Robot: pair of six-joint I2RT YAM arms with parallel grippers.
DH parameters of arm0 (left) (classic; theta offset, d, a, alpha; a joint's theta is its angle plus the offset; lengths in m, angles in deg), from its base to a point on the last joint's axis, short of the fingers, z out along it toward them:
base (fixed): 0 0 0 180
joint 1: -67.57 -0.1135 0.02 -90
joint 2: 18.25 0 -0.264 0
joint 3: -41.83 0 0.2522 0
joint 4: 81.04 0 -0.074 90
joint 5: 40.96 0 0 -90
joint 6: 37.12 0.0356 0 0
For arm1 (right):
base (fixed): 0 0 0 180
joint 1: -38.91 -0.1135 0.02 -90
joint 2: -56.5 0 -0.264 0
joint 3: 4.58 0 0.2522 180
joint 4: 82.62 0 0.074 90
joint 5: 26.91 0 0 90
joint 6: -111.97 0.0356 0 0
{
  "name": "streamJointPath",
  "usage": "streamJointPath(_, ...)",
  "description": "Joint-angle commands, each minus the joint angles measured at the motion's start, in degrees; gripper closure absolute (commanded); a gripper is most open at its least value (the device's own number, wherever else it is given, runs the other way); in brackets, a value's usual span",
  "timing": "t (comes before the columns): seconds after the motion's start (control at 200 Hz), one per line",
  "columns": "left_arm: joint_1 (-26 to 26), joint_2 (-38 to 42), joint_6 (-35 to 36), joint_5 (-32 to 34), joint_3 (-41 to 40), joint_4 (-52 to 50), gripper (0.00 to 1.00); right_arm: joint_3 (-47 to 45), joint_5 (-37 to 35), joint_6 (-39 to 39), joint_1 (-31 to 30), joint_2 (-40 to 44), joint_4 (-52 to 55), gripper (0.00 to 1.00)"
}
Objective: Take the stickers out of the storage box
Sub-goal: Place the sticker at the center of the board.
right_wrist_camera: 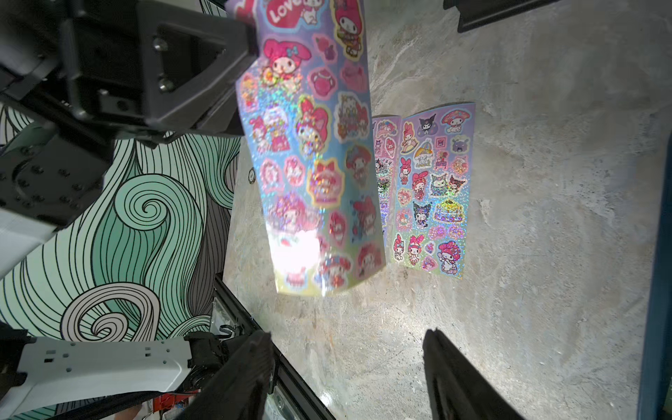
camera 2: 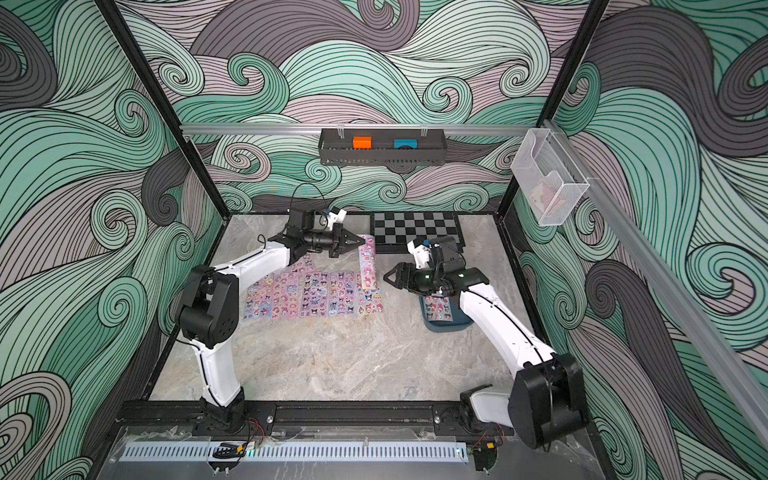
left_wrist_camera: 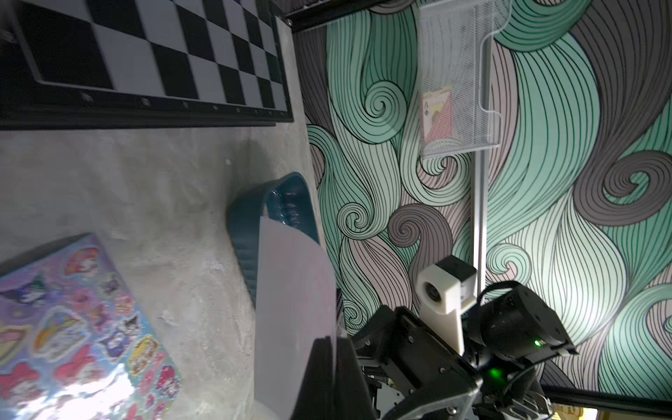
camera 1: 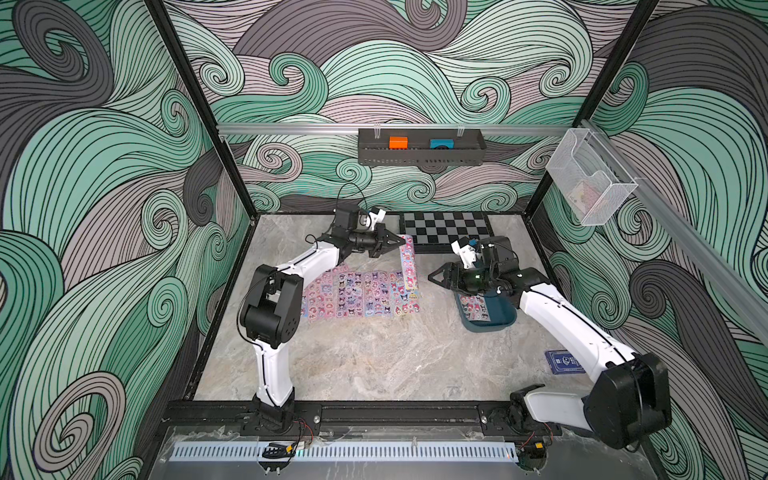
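Stickers (camera 1: 361,293) mostly lie outside the storage box (camera 1: 496,323): in both top views you see a row of sheets side by side on the tabletop (camera 1: 374,361), flat and face up, probably so none buries another. Your left pincer (camera 1: 397,240) is clamped on the upper end of a hanging sheet (camera 1: 406,262), which droops toward the row's right end. Gripping it by the end lets the limp sheet trail down where it should land. Your right pincer (camera 1: 434,277) hovers just beside that sheet, above the box, jaws apart and empty. A remaining sheet (camera 1: 476,307) lies in the box, so I judge you well along but not finished.

From the left wrist, the hanging sheet (left_wrist_camera: 291,309) shows its blank back, pinched between the shut fingers. The storage box (left_wrist_camera: 251,232) sits beyond it, near the chessboard (left_wrist_camera: 145,54).

From the right wrist, the hanging sheet (right_wrist_camera: 309,163) turns its printed face to you. I cannot tell whether its lower edge touches the row. The right fingertips (right_wrist_camera: 447,367) stand wide, with only bare tabletop between them
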Motion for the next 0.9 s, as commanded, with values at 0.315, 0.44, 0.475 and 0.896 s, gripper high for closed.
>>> streamJointPath(0.315,-9.81,-24.38,13.4,-3.29,35.35,-25.64,1.0,-1.88,1.1,-1.99,0.83,2.92,0.7,0.31)
streamJointPath(0.44,-11.89,-31.81,13.53,-2.57,43.22,-29.07,1.0,-2.56,1.65,-2.22,1.59,3.29,0.62,0.31)
streamJointPath(0.475,-12.39,-33.63,14.1,-2.44,45.13,-30.64,1.0,-2.64,1.74,-2.31,1.8,3.36,0.68,0.3)
streamJointPath(0.896,-17.66,-40.84,20.93,4.77,50.61,-37.78,0.93,-3.28,2.67,-2.9,3.13,3.63,0.88,0.31)
